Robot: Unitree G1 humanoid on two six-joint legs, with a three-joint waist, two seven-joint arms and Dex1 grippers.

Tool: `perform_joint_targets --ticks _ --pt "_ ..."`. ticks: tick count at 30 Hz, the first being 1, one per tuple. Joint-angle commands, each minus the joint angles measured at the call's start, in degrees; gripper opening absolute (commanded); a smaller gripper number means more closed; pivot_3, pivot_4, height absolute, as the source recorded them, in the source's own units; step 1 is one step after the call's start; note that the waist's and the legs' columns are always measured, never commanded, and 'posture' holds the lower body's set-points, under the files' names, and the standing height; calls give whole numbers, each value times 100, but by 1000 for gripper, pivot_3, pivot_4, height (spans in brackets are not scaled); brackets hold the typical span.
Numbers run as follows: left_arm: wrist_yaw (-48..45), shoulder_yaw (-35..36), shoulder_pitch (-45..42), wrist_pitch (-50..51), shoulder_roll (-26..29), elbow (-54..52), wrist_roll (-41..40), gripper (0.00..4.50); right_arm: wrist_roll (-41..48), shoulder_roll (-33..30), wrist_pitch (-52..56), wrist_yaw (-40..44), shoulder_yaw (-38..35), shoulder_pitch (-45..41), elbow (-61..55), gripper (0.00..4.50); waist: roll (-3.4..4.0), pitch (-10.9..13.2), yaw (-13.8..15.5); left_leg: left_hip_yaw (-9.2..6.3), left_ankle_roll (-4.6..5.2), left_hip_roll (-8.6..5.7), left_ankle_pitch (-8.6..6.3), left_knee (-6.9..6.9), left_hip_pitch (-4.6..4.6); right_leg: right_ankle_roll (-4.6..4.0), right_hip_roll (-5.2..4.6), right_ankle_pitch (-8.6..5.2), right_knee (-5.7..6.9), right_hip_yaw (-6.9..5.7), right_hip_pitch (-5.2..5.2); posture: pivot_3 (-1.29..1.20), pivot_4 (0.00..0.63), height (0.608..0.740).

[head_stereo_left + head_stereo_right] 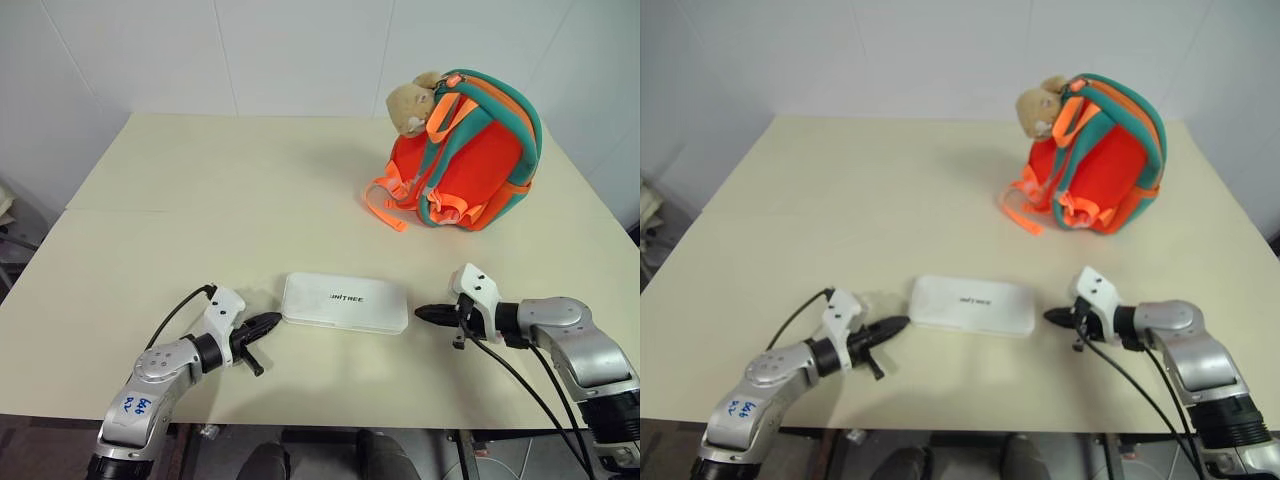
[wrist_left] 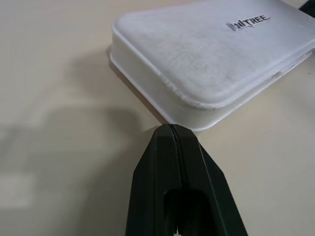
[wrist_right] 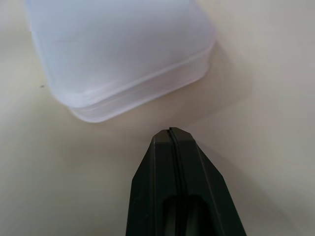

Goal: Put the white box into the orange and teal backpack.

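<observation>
While the white box (image 1: pixel 345 302) lies flat on the worktop (image 1: pixel 200 210), long axis crosswise, the left gripper (image 1: pixel 268 323) and right gripper (image 1: pixel 428 313) flank its ends, jaws shut and empty; the left sits nearer. The orange and teal backpack (image 1: pixel 470 160) stands well beyond.

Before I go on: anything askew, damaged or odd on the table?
Nothing alarming. The white box lies flat between the shut left gripper and shut right gripper, its lid rim slightly scuffed at one corner. The orange and teal backpack stands far from it, straps splayed on the table.
</observation>
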Motion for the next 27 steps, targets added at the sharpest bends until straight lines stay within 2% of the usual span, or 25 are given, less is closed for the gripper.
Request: perform_joint_targets --ticks 1,3,4,7,12,16,18,20,27 --pt "-75 22 40 -26 55 -236 -140 0 -16 58 -164 -3 0 -79 88 120 0 0 0 0 0 0 0 0 0 0 0 0 0 0 0 0 150 740" --pt "-167 186 77 34 207 -213 -197 0 76 -5 -5 38 -103 -90 121 120 0 0 0 0 0 0 0 0 0 0 0 0 0 0 0 0 150 740" --pt "-213 278 82 69 316 -175 -209 0 177 -100 183 137 -161 -88 118 470 0 0 -1 0 0 0 0 0 0 0 0 0 1 0 0 0 150 740" --pt "-434 613 -41 184 749 146 -313 598 284 -355 347 296 -328 -138 176 1390 0 0 -2 -1 0 1 0 -1 0 -2 1 -1 3 0 -2 0 150 740" --pt "-1172 1040 -690 571 1473 1131 -783 2137 746 -823 1315 534 -611 -434 131 3110 3 2 -7 0 1 1 0 2 0 -6 1 -3 6 -2 -2 0 150 740" --pt "-1968 915 -1387 1878 1935 1714 -1527 3405 1322 -1043 2376 656 -666 -660 -342 4482 2 2 -11 -4 3 1 -1 -3 -2 -7 1 -4 2 -6 -3 0 150 740" --pt "-2144 723 -1692 2279 2022 1918 -1633 4072 1649 -1004 2997 536 -729 -818 -589 4500 3 2 -15 -4 5 3 -3 -5 -4 -5 2 -6 3 -7 -5 0 150 740" --pt "-2192 537 -1996 2682 1993 2116 -1693 4455 1998 -958 3689 387 -781 -979 -785 4500 3 2 -26 -3 7 3 -4 -8 -6 -3 1 -7 4 -6 -9 0 150 740" --pt "-2175 61 -2776 3393 1669 2692 -1721 4455 2485 -728 4956 -328 -714 -1377 -1096 4500 2 3 -8 -4 7 3 -5 -8 -12 -2 1 -8 3 -6 -16 0 150 740"
